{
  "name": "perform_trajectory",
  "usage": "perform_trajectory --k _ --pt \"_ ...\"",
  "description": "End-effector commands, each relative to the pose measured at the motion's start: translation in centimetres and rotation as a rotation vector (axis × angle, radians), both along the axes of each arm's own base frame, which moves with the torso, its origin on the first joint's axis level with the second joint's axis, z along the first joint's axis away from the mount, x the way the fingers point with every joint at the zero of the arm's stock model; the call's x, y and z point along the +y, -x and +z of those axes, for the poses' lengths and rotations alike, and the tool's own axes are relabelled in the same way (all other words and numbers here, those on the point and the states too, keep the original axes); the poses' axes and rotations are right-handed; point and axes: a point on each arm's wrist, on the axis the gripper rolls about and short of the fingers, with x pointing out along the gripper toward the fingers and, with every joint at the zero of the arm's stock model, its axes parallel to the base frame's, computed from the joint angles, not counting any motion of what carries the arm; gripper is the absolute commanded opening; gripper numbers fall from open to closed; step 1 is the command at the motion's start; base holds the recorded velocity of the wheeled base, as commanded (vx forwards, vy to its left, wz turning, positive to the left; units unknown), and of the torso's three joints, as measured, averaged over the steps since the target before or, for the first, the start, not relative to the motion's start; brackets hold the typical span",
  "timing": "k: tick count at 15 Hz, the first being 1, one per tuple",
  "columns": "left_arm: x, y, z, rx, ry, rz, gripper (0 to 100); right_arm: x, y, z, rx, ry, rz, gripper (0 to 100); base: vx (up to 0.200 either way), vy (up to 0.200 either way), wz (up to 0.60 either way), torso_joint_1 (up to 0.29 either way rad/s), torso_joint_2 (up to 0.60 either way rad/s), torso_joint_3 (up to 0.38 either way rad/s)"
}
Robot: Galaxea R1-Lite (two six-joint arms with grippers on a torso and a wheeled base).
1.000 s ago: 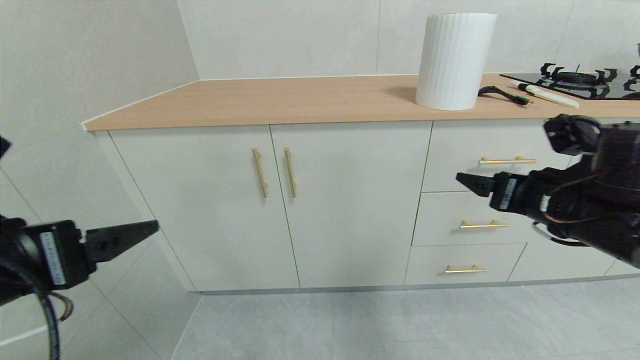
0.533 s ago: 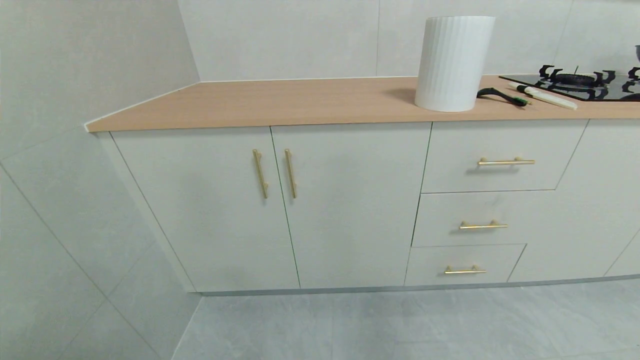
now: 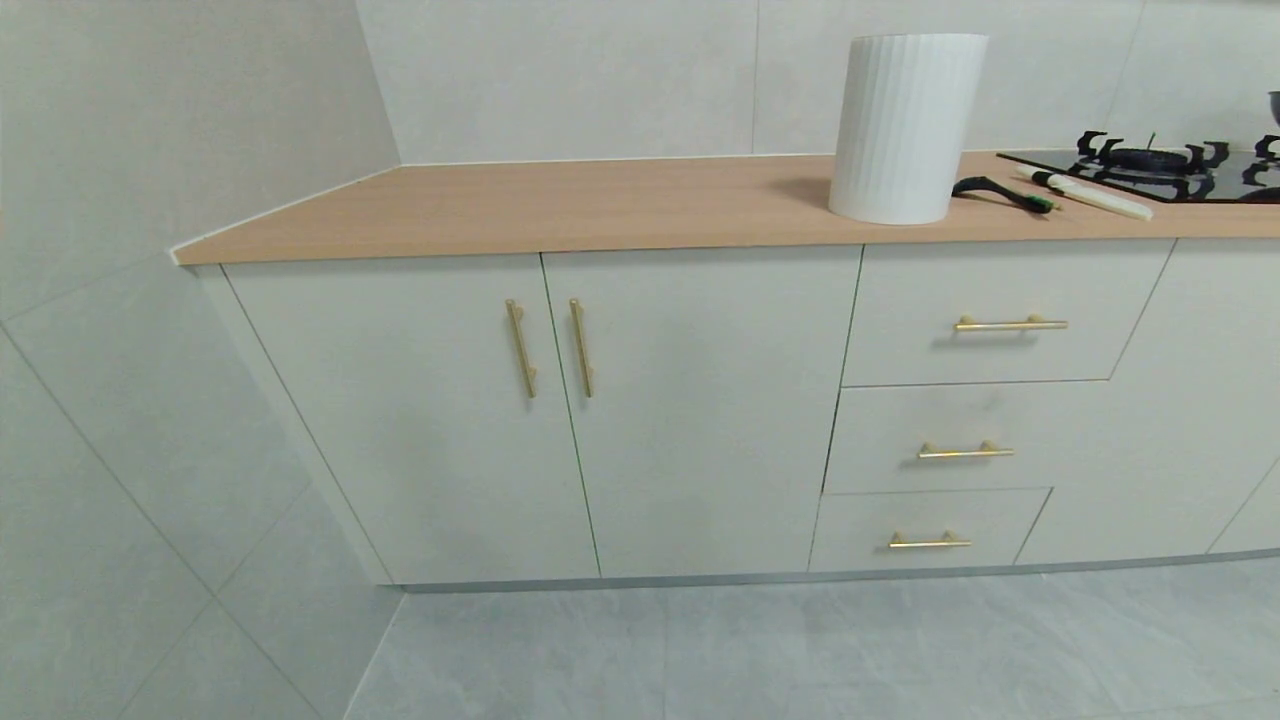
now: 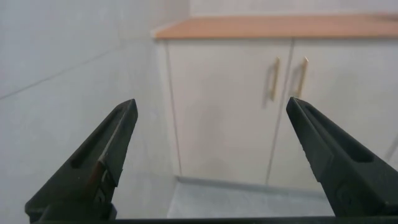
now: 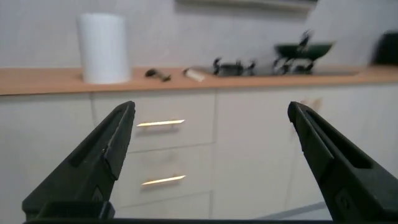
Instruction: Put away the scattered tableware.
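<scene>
On the wooden countertop (image 3: 560, 205) stands a tall white ribbed holder (image 3: 905, 125). Right of it lie a black-handled utensil (image 3: 1000, 191) and a white knife-like utensil (image 3: 1090, 194). In the right wrist view the holder (image 5: 104, 48) and the utensils (image 5: 158, 75) sit on the counter far ahead. My left gripper (image 4: 211, 130) is open and empty, facing the double cabinet doors (image 4: 286, 81). My right gripper (image 5: 211, 134) is open and empty too, facing the drawers (image 5: 158, 123).
A black gas hob (image 3: 1160, 165) sits at the counter's right end, with a dark pan (image 5: 303, 48) on it in the right wrist view. Below are two cabinet doors (image 3: 550, 400) and three drawers (image 3: 960, 400) with gold handles. A tiled wall closes the left side; grey floor (image 3: 760, 650) lies in front.
Both arms, in the head view one second ago, have dropped out of it. The counter and utensils stay where they were.
</scene>
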Motion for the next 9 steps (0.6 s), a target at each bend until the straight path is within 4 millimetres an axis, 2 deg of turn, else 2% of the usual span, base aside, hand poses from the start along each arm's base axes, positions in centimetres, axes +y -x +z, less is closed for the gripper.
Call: perform_trajectory --k 1,4,6,8,9 --pt "-0.4 0.4 -0.5 -0.042 0.001 0.053 100 0.5 2.8 -2.2 -0.086 0.042 0.006 100 0.0 0.0 0.0 0.0 0.0 0.0" --pt "-1.1 0.9 -2.4 -0.073 -0.021 0.062 100 0.4 1.9 -3.5 -0.037 0.024 0.003 100 0.0 0.0 0.0 0.0 0.0 0.0" --pt "-1.2 -0.6 -4.8 0.004 -0.031 0.032 100 0.5 -0.3 -6.6 0.08 0.007 0.02 100 0.0 0.0 0.0 0.0 0.0 0.0" --pt "-1.3 -2.6 -7.3 0.056 -0.033 -0.001 100 0.6 -2.5 -10.9 0.192 -0.03 0.128 100 0.0 0.0 0.0 0.0 0.0 0.0" --pt "-1.4 -3.1 -8.0 0.061 -0.037 -0.026 100 0.7 -2.8 -11.7 0.218 -0.028 0.156 100 0.0 0.0 0.0 0.0 0.0 0.0"
